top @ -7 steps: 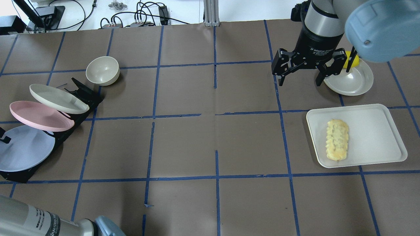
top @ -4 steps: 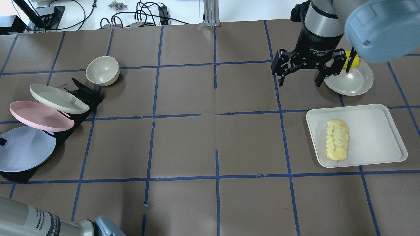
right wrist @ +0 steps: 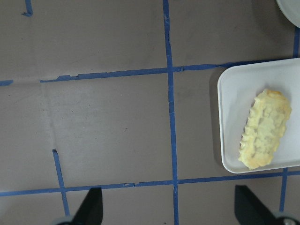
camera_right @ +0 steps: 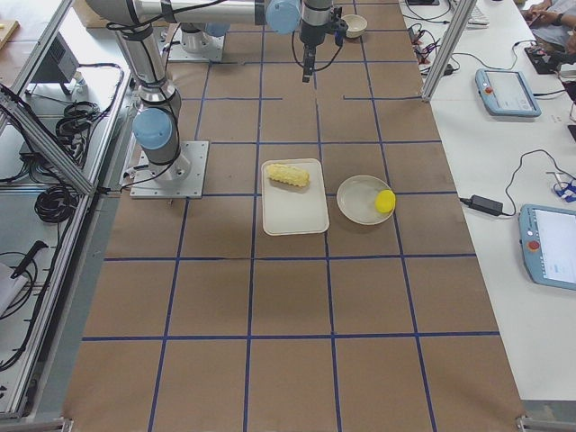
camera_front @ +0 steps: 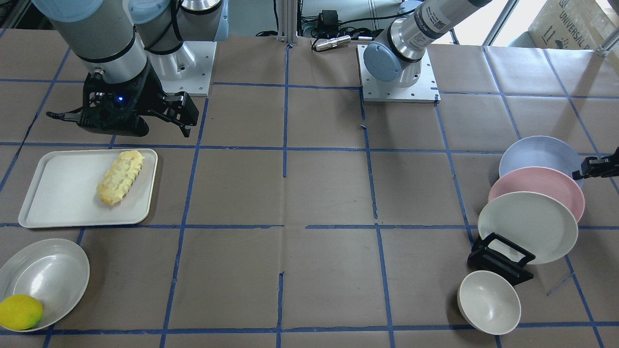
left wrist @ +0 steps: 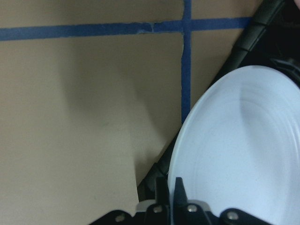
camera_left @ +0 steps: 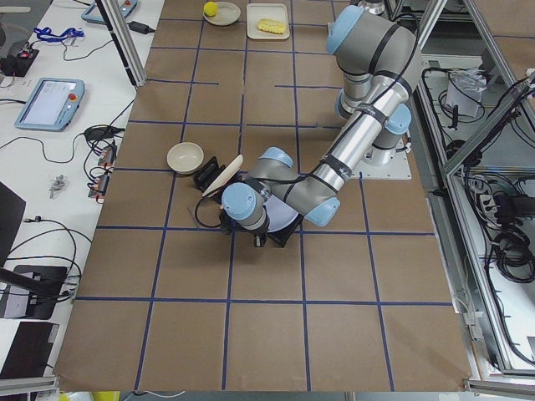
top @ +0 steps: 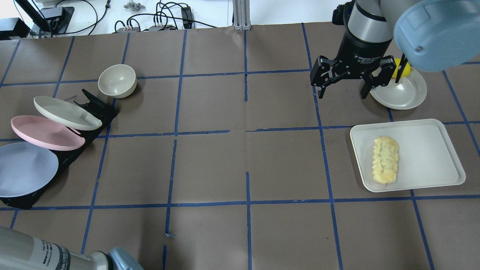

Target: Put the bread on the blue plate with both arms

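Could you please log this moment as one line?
left gripper: gripping blue plate rim | right gripper: open, empty | bread: on tray

Bright, even light falls from above, and shadows on the brown counter [top: 210, 165] are faint and soft-edged. The cream dish [camera_front: 46, 273] carries a pale sheen. The exterior views are sharp. The left wrist view is softer and dimmer, with a broad grey shadow beside the blue plate [left wrist: 243, 150]. The fingertips [right wrist: 93, 207] of the right hand [right wrist: 168, 201] blur at their view's bottom edge.

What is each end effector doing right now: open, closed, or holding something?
Left end effector: closed on the rim of the blue plate.
Right end effector: open, holding nothing.
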Available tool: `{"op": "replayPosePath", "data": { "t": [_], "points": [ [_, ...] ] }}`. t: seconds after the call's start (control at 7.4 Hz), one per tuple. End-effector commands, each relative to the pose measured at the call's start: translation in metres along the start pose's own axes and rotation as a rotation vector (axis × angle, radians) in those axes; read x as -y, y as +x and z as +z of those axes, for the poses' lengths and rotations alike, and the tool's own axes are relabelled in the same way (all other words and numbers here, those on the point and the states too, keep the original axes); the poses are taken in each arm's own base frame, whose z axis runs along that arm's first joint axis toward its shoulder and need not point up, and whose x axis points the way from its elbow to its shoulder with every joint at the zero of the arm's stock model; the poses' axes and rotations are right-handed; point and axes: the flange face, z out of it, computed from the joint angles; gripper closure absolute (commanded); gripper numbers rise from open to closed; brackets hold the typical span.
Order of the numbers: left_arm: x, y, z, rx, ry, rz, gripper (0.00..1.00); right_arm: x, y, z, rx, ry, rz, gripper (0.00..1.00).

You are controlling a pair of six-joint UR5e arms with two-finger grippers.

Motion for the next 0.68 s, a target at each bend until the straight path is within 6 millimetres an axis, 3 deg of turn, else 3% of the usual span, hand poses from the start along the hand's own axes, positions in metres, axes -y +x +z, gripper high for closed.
{"op": "replayPosePath", "data": {
  "t": [0.0,0.27,0.41,0.54],
  "points": [
    [-0.039,0.027,-0.062,0.075,-0.066,-0.001,0.94,0.001,0.000,0.000,-0.001,-0.001,0.000,0.00],
    [-0.080,0.069,-0.118,0.155,-0.070,-0.017,0.96,0.000,0.000,0.000,-0.001,-0.001,0.000,0.00],
    [-0.090,0.099,-0.141,0.173,-0.070,-0.014,0.98,0.000,0.000,0.000,-0.001,-0.001,0.000,0.00],
    [-0.074,0.146,-0.163,0.199,-0.066,0.003,0.97,0.000,0.000,0.000,-0.001,-0.001,0.000,0.00]
  ]
}}
